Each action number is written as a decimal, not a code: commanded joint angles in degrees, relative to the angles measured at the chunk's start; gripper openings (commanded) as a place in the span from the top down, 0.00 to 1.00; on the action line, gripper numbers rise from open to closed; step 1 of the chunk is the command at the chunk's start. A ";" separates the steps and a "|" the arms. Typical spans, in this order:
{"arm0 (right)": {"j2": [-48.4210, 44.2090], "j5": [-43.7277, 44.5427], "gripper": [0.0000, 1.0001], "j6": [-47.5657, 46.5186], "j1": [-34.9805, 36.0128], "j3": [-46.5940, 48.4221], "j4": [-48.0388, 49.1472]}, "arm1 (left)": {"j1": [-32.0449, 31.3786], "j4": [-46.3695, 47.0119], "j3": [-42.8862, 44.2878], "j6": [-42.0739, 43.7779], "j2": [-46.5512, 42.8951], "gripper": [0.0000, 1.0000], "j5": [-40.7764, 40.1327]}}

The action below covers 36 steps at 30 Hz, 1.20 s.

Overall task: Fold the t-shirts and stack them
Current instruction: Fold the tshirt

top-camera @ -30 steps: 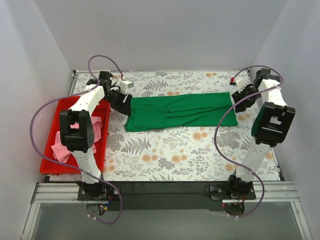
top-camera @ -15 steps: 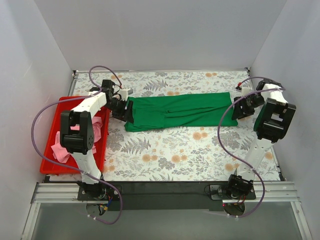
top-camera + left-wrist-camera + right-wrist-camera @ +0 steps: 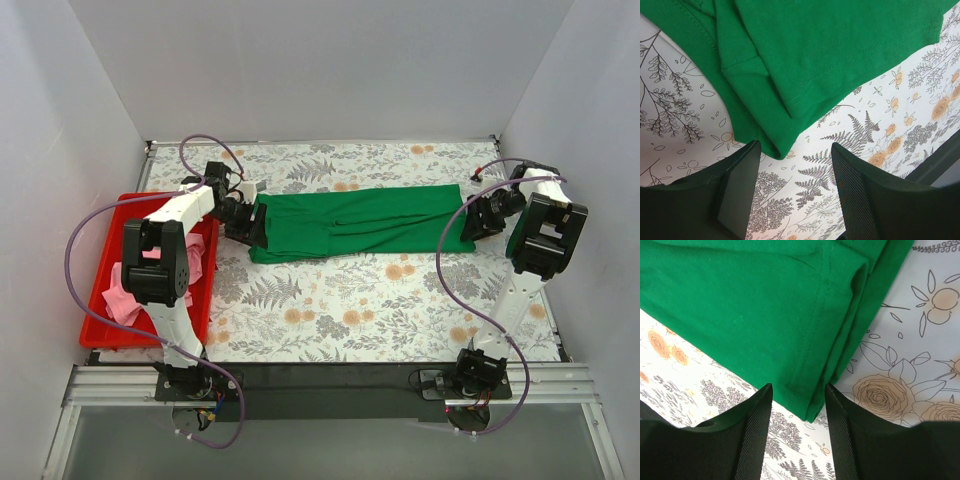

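Note:
The green t-shirt lies folded into a long band across the far half of the table. My left gripper is open at its left end; in the left wrist view the shirt's folded corner lies just ahead of the fingertips. My right gripper is open at the shirt's right end; in the right wrist view the hem corner sits between the fingertips. The pink t-shirt lies crumpled in the red tray.
The red tray stands at the table's left edge, under the left arm. White walls close the table on three sides. A floral cloth covers the table.
Both grippers have come down and in toward the ends of the green shirt. The right arm has come down toward the shirt's right end. The shirt has hardly moved.

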 commanded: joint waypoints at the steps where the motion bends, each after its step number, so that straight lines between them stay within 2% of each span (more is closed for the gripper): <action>1: -0.30 -2.29 0.48 0.81 0.08 2.12 -0.89 | 0.33 1.05 0.25 -0.13 -0.03 0.43 -0.33; 5: -1.36 -2.29 0.57 0.46 0.08 1.68 -0.97 | 0.50 1.05 0.78 -0.13 0.32 0.43 -0.33; 10: -2.50 -2.03 0.63 -0.15 0.08 0.89 -0.97 | 0.68 0.61 0.60 -0.13 0.59 0.44 0.29; 13: -2.76 -1.94 0.72 -0.33 0.08 0.54 -1.06 | 0.68 0.61 0.69 -0.05 0.41 0.45 0.46; 16: -2.85 -1.68 0.86 -0.51 0.08 0.19 -1.06 | 0.77 0.52 0.78 -0.05 0.67 0.47 0.64; 20: -2.77 -0.63 0.98 -0.77 0.08 -0.16 -1.06 | 0.77 0.43 0.51 -0.31 1.46 0.49 1.08; 32: -3.73 0.87 0.99 -2.09 0.08 -1.92 -0.80 | 0.77 1.58 -0.63 -0.84 2.61 0.49 0.02; 35: -3.82 1.39 0.99 -2.44 0.08 -2.01 -0.80 | 0.77 1.23 -0.45 -0.49 2.96 0.57 0.64; 36: -3.91 1.48 0.99 -2.61 0.08 -2.01 -0.80 | 0.77 1.14 -0.45 -0.40 2.96 0.64 1.25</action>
